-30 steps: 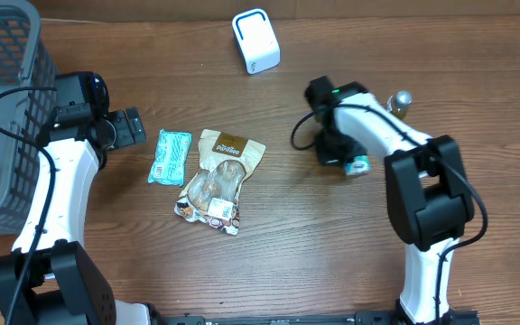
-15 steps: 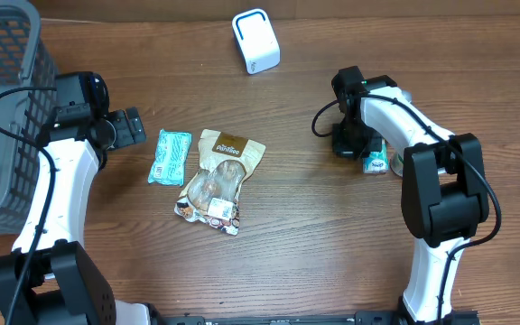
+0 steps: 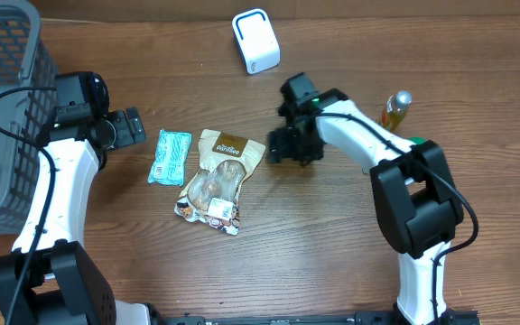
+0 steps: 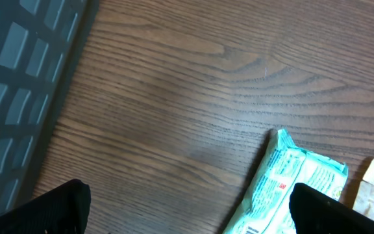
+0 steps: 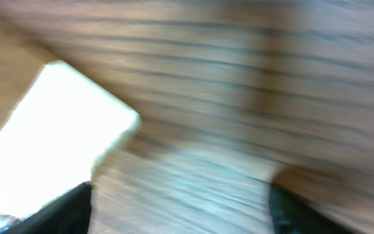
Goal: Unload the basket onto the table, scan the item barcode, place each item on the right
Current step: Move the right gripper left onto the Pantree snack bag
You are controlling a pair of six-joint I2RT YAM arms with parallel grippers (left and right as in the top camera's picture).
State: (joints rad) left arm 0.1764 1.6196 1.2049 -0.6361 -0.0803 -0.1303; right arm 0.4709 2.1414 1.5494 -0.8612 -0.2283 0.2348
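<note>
The white barcode scanner stands at the back of the table. A teal packet and a brown snack bag lie side by side at the middle left. My left gripper hovers open just left of the teal packet, with nothing between its fingers. My right gripper is open and empty just right of the brown bag's top corner. The right wrist view is blurred: bare wood lies between the fingers, and a bright white shape shows at left.
A grey basket fills the far left, and its wall shows in the left wrist view. An amber bottle stands at the right, with a small green item beside the right arm.
My right gripper has opened and swung left from the right side to the brown bag; the small item it carried is no longer in it. The left arm has not moved.
</note>
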